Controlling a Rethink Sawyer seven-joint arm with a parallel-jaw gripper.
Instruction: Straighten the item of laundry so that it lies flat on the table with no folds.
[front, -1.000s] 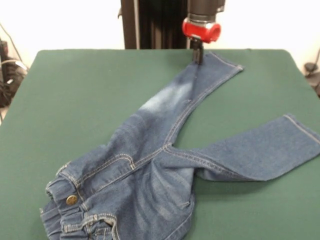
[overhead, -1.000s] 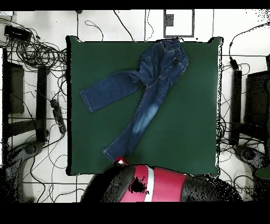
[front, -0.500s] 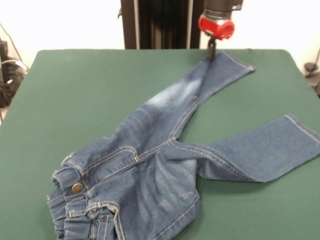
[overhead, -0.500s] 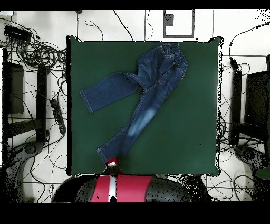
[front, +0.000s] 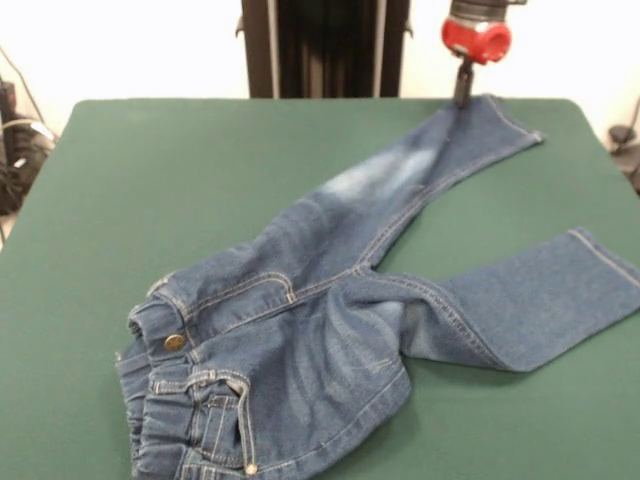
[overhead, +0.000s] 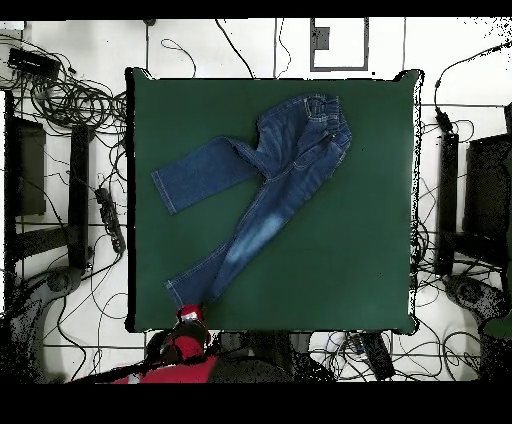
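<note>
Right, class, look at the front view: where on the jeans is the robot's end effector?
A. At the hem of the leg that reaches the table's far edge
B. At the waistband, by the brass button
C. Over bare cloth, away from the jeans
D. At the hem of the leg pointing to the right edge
A: the end effector meets the jeans at the hem of the far leg, by the far edge of the table.

Gripper (front: 462, 92) shifted rightward along the far edge in the front view, dragging the cuff of the jeans (front: 330, 300) toward the table (front: 150, 180) corner, stretching that leg out longer, and pulling the waistband further in from the near edge.
</note>
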